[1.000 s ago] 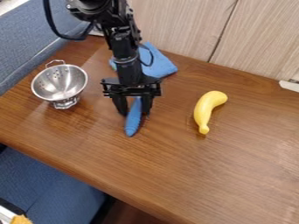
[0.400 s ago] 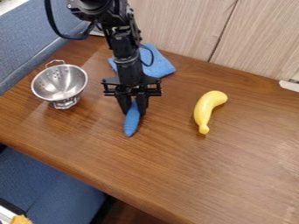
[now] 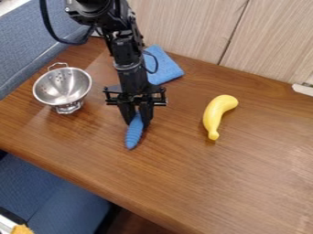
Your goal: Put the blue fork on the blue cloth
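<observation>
At the nearest lower left corner, a piece of something orange-yellow (image 3: 22, 229) shows beside something white with a dark edge, and blue upholstery (image 3: 55, 192) lies below the rounded front edge of the brown wood-grain table (image 3: 214, 183). Farther in, left of the middle, the ribbed blue handle of the fork (image 3: 134, 135) slants, its rounded end toward the camera and a little to the left. Its upper part is between the fingers of the black gripper (image 3: 137, 119), which are closed on it; whether the fork touches the tabletop, I cannot tell. To the right, well apart, a yellow toy banana (image 3: 215, 114) lies curved, its stem end nearer the camera. On the left a metal colander (image 3: 61, 89) stands on its base, its open top facing up, with a loop handle at the far side. Beyond the gripper, apart from the fork, the blue cloth (image 3: 162, 66) lies folded near the back, the arm passing in front of its left part. Behind it rise pale wood-grain panels (image 3: 189, 27), with blue-grey upholstery (image 3: 30, 45) to the left.
</observation>
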`<state>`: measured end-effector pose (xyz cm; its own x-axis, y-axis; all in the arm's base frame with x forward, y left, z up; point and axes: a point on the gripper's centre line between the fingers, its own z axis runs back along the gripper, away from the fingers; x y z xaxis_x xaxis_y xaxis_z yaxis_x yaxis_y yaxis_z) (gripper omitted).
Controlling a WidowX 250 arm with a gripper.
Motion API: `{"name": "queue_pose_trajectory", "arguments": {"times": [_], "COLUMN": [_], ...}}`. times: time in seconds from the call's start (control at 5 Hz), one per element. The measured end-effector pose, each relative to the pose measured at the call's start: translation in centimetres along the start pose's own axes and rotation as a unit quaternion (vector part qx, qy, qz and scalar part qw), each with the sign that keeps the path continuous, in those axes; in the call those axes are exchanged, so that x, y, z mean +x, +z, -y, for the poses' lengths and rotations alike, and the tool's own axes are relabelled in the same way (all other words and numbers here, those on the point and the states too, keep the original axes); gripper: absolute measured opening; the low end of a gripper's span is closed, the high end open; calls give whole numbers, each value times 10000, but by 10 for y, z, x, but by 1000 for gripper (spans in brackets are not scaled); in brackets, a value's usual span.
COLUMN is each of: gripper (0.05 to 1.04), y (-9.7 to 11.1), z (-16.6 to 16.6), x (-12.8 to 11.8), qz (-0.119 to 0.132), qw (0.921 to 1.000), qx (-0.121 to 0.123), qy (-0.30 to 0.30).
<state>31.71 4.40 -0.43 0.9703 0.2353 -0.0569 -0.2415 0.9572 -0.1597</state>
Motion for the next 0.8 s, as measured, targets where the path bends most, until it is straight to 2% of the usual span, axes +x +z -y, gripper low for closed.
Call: {"name": "queue_pose_trajectory", "arguments": {"times": [0.4,0.6,0.8], "gripper": [370,370,370], "y": [35,59,74], "z": [-5,-4,-7], "x": [-1,20,52], "qz": [258,529,732], "qw": [9995,9978,9951], "qx": [-158,-287,-278], "qy": [61,269,601]}}
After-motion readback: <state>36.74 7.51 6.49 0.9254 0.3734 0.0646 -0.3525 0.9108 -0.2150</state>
